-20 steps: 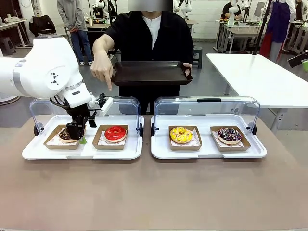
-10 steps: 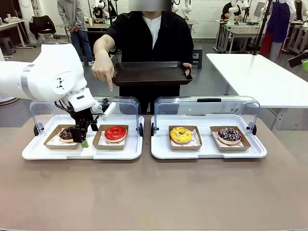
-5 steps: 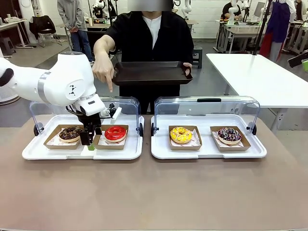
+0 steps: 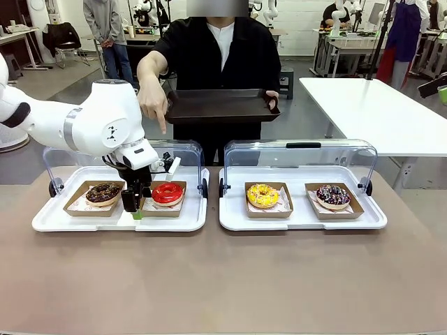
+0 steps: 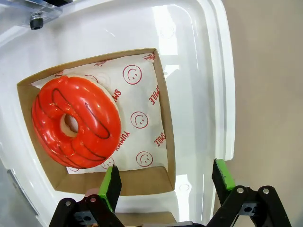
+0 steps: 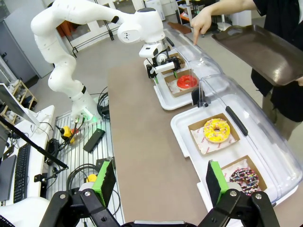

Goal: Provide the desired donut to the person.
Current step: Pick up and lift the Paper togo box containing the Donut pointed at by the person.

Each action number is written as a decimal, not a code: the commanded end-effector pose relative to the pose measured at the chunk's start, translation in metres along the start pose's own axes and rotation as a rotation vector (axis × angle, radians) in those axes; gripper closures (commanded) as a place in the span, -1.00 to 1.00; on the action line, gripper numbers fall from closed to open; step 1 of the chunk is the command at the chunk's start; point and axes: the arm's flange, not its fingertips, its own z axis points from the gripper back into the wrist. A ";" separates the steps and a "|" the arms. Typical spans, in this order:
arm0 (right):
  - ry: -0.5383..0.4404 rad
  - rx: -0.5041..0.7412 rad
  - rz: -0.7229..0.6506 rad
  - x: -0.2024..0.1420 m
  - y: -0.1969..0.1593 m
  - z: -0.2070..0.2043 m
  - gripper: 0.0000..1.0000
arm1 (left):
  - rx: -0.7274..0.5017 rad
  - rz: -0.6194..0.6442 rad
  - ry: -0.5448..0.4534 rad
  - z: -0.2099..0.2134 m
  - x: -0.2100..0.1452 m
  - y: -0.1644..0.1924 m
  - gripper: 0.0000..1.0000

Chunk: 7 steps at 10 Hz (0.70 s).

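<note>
One red donut [image 4: 167,192], just beside left gripper [image 4: 134,208]

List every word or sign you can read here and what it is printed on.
"SMILE": red, repeated on the white paper under the red donut.
"YUMMY": red, same paper, partly hidden by the donut.
Smiley faces: red, same paper.
Liner under the yellow donut, front view: print too small to read.

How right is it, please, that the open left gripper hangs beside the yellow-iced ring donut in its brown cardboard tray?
Wrong colour: the open left gripper hangs beside the red-iced ring donut in its brown cardboard tray, as the front view shows.
</note>
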 end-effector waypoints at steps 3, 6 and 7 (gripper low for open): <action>-0.011 0.008 0.008 0.001 0.000 0.000 -1.00 | 0.006 0.040 0.034 -0.011 0.003 0.008 -1.00; -0.011 0.008 0.008 0.001 0.000 0.000 -1.00 | 0.006 0.062 0.029 -0.016 0.001 0.013 -1.00; -0.011 0.008 0.008 0.001 0.000 0.000 -1.00 | 0.007 0.065 0.028 -0.017 0.001 0.014 -1.00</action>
